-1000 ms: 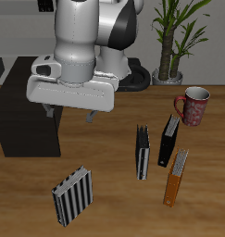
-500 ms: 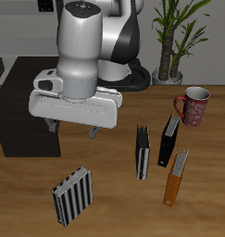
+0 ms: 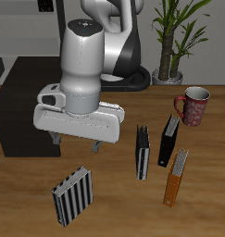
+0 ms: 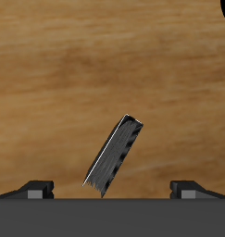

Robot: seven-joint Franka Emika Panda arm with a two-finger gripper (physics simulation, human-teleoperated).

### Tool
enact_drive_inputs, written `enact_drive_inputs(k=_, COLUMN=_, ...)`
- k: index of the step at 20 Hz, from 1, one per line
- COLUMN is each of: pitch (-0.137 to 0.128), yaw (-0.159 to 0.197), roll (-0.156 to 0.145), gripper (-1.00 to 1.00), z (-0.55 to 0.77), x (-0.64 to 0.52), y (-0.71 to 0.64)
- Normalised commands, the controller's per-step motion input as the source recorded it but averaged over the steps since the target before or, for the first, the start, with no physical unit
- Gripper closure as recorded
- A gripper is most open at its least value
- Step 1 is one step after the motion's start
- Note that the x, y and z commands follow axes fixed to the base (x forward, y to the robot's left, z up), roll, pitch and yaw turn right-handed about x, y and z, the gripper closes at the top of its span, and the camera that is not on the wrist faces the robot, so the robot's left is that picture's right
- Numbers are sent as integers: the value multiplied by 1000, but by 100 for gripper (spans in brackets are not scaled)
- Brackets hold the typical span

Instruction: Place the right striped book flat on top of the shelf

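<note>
The right striped book [image 3: 72,194], with bold black and pale stripes on its cover, stands tilted on the wooden table near the front edge. It also shows in the wrist view [image 4: 114,157], seen at an angle between the fingers. My gripper [image 3: 77,142] hangs above and slightly behind the book, open and empty, not touching it. In the wrist view the gripper [image 4: 112,188] has its fingertips [image 4: 38,188] spread wide apart. The shelf [image 3: 21,93], a low black-brown cabinet with a flat top, stands at the table's side, beside the arm.
A second striped book [image 3: 142,153] stands edge-on beside a black book [image 3: 168,139] and an orange book [image 3: 175,176]. A red mug [image 3: 193,105] and a potted plant [image 3: 169,37] stand farther back.
The arm has moved toward the table's front edge and lowered, bringing the open gripper closer above the striped book. The books have not moved.
</note>
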Motion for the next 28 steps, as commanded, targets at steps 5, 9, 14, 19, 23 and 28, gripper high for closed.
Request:
enact_drive_inputs(k=5, pitch=9, yaw=-49, roll=-8, gripper=-100, z=-248, x=133, y=-9)
enact_drive_inputs(k=9, pitch=15, yaw=-53, roll=-20, gripper=-100, z=-187, x=78, y=-60)
enact_drive_inputs(k=14, pitch=29, yaw=-11, roll=-12, gripper=-100, z=-254, x=41, y=-17)
enact_drive_inputs(k=19, pitch=49, yaw=-10, roll=-16, gripper=-100, z=-364, x=69, y=-45)
enact_drive_inputs(k=23, pitch=60, yaw=-22, roll=-23, gripper=-100, z=-247, x=55, y=-74)
enact_drive_inputs(k=28, pitch=38, yaw=-17, roll=11, gripper=100, z=-239, x=44, y=-62)
